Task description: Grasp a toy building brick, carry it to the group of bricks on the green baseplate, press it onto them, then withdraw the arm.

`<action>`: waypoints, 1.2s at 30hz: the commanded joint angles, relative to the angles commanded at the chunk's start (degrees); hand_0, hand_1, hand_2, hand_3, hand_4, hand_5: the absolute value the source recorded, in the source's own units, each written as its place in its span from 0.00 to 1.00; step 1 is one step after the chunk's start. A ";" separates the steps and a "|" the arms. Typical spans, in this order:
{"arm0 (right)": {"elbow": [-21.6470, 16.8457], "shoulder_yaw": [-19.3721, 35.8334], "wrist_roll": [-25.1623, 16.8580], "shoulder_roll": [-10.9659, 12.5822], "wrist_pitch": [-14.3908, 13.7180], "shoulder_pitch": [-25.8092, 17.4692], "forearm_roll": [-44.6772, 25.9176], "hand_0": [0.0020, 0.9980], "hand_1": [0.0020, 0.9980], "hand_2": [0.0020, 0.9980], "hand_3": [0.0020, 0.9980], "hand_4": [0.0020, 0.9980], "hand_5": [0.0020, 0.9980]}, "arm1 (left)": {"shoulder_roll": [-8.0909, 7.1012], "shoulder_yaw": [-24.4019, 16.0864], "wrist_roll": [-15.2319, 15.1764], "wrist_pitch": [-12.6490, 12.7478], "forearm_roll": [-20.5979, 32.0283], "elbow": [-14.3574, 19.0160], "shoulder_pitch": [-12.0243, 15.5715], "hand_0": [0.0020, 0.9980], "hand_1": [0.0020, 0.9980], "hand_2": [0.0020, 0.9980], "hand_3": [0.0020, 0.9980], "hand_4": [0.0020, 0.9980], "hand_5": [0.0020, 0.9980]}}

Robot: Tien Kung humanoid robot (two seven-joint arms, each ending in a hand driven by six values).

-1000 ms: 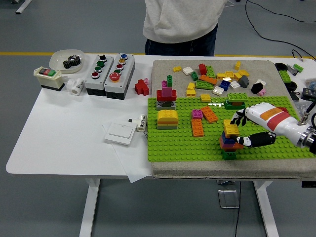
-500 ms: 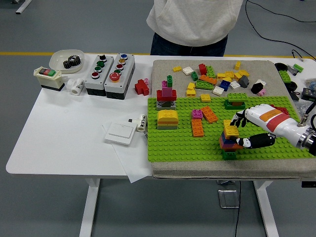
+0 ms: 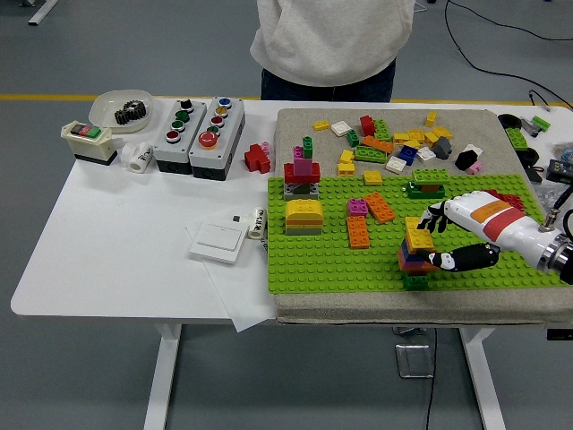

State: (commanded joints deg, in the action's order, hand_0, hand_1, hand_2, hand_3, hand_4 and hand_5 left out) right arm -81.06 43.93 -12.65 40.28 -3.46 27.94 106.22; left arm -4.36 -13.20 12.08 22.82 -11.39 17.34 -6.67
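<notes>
- Yellow brick (image 3: 419, 233) tops a small brick stack (image 3: 414, 260) on the green baseplate (image 3: 322, 260), directly left of the right hand (image 3: 466, 231).
- Its fingers (image 3: 434, 218) are at that brick and its thumb is against the stack below it.

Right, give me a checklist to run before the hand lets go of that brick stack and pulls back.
1. Yellow brick sits on top of the brick stack: ok.
2. Brick fully pressed down onto the studs: cannot tell from this view.
3. Stack stands upright on the green baseplate: ok.
4. Right hand has released: not ok, fingers are at the yellow brick and the thumb is against the stack.
5. Way back to the right is free of loose bricks: not ok, a red brick is right beside the forearm.
6. Person at the far side has no hands over the table: ok.
</notes>
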 joint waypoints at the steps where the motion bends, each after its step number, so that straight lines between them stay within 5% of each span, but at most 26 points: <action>1: -0.03 0.01 0.00 0.00 -0.01 -0.01 0.03 0.50 0.48 0.52 0.50 0.71 0.45 | 0.00 -0.01 0.01 0.01 -0.01 0.00 0.02 0.74 0.73 0.72 0.59 0.64 0.67; 36: 0.14 0.34 0.03 -0.48 -0.66 -0.32 0.59 0.50 0.51 0.55 0.51 0.71 0.44 | -0.04 -0.29 0.32 -0.09 -0.81 0.05 0.16 0.74 0.73 0.72 0.59 0.64 0.66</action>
State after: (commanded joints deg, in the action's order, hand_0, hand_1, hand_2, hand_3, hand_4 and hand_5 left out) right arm -80.92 44.27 -12.63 39.80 -4.12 27.62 106.82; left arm -4.40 -13.49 12.40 22.74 -12.21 17.39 -6.51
